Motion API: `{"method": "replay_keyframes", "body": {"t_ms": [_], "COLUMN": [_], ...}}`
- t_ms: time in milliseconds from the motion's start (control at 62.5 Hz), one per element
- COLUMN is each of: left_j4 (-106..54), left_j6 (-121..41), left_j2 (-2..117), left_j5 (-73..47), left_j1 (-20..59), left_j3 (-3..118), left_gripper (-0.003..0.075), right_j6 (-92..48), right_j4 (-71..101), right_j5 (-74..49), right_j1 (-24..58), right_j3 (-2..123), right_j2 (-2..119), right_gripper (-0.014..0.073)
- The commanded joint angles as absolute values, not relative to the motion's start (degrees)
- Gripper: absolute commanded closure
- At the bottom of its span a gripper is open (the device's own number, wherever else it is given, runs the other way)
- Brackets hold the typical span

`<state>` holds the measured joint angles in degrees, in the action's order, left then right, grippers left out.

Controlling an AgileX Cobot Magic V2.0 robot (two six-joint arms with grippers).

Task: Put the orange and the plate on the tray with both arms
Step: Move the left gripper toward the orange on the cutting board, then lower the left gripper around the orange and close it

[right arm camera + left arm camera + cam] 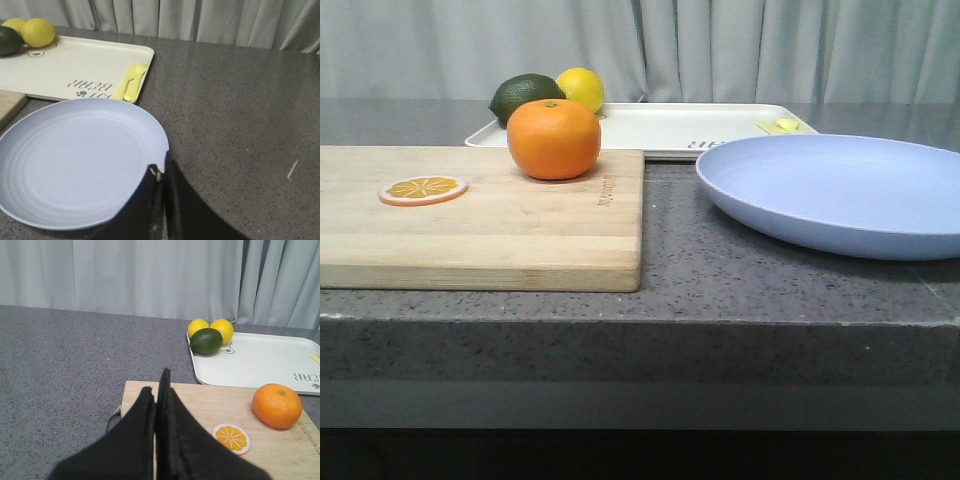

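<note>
The orange, round and bright with a small green stem dot, sits on the far right part of a wooden cutting board, well apart from both my grippers. A flat orange slice lies on the same board, nearer its left side. To the right of the board, the wide pale lavender-blue plate rests directly on the grey speckled counter. Behind both lies the cream-white tray, with a dark green lime and yellow lemons at its left end and a small yellow fork and spoon near its right edge.

My left gripper hovers over the board's near left corner, its black fingers pressed together and holding nothing. My right gripper hangs just over the plate's right rim, fingers likewise closed, gripping nothing.
</note>
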<state>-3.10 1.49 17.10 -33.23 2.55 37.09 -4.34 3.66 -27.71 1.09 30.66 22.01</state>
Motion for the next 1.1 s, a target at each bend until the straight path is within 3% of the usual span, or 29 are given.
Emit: {"method": "replay_keyframes", "body": {"t_ms": [0, 96, 160, 272, 336, 688, 1088], "left_j4": [-3.66, -3.66, -3.66, -3.66, -3.66, -3.66, -1.73], "left_j6": [1.50, 1.50, 1.50, 1.50, 1.39, -2.01, -6.08], "left_j2": [18.62, 19.78, 20.80, 22.44, 23.61, 33.18, 55.91], "left_j5": [-30.38, -31.40, -31.70, -32.48, -32.49, -32.00, -30.18], "left_j1": [2.49, 2.49, 2.49, 2.49, 2.49, 13.05, 27.55], "left_j3": [38.52, 38.52, 38.52, 38.52, 38.52, 41.37, 53.62], "left_gripper": [0.0687, 0.0556, 0.0451, 0.0266, 0.0209, 0.0202, 0.0201], "right_j6": [-4.67, -4.67, -4.67, -4.67, -4.67, -4.62, -4.62], "right_j4": [3.07, 3.07, 3.07, 3.07, 3.07, 3.12, 3.12], "right_j5": [-25.28, -26.46, -26.88, -27.44, -27.44, -27.51, -27.39], "right_j1": [0.79, 0.79, 0.79, 0.79, 0.79, 0.79, 0.79], "right_j3": [32.72, 32.72, 32.72, 32.72, 32.72, 32.72, 32.72], "right_j2": [23.67, 24.47, 25.04, 25.65, 25.65, 25.65, 25.65], "right_gripper": [0.0422, 0.0204, 0.0119, 0.0078, 0.0081, 0.0086, 0.0086]}}
